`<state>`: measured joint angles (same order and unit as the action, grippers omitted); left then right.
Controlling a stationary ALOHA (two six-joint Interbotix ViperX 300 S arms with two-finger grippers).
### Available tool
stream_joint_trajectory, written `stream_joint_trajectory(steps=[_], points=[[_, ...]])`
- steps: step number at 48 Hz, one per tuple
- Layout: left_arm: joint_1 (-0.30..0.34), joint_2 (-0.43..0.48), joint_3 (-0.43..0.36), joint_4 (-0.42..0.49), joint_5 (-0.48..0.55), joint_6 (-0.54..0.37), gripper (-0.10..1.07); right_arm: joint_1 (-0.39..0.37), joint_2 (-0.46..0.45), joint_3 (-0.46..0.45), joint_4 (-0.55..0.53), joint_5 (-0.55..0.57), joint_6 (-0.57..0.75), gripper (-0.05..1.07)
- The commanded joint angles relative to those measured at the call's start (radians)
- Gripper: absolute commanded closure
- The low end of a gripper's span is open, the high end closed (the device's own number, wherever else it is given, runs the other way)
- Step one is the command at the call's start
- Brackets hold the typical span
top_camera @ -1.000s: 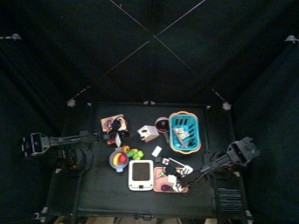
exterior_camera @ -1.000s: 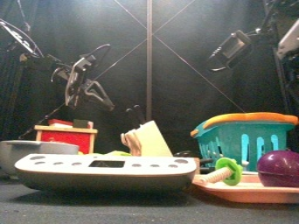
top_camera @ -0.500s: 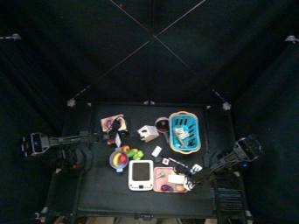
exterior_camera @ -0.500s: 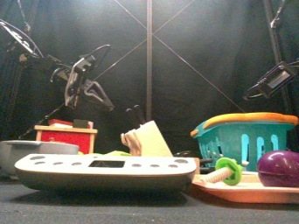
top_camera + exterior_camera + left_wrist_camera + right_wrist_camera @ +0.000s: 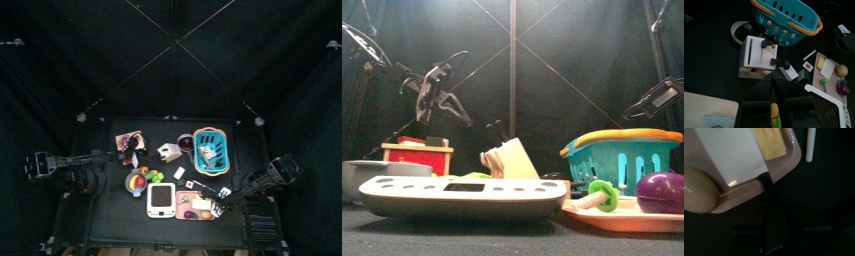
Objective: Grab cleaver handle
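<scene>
The cleaver lies on a pink tray. Its pale wide blade (image 5: 731,155) rests on the tray and its black handle (image 5: 767,188) sticks out over the tray's edge. My right gripper (image 5: 774,235) hangs right over the handle, jaws open on either side of it, not closed on it. It shows at the tray's right edge in the top view (image 5: 225,196) and high on the right in the front view (image 5: 653,98). My left gripper (image 5: 433,92) rests raised at the table's left, nearly shut and empty.
A pale egg-shaped thing (image 5: 697,188) and a yellow piece (image 5: 771,143) lie on the tray beside the blade. A knife block (image 5: 757,55), a teal basket (image 5: 211,150), a white toy cooktop, a fruit bowl (image 5: 140,181) and a red box (image 5: 417,158) crowd the table.
My right arm has come down and outward to just over the tray's edge. The left arm has not moved.
</scene>
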<state>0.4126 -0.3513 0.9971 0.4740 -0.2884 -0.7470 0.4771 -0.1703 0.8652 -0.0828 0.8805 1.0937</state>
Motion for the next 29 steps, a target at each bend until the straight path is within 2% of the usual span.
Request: stream_joint_trajectory(steps=[1, 8, 29], points=[[0.003, -0.006, -0.008, 0.002, -0.003, 0.002, 0.54, 0.0, -0.052, -0.026, -0.002, 0.008, 0.002, 0.5], [0.003, -0.006, -0.008, 0.002, -0.003, 0.002, 0.54, 0.002, -0.092, -0.06, -0.005, 0.011, 0.002, 0.51], [-0.002, -0.006, -0.008, 0.002, -0.003, 0.003, 0.54, -0.009, -0.074, -0.075, -0.031, 0.0, 0.003, 0.51]])
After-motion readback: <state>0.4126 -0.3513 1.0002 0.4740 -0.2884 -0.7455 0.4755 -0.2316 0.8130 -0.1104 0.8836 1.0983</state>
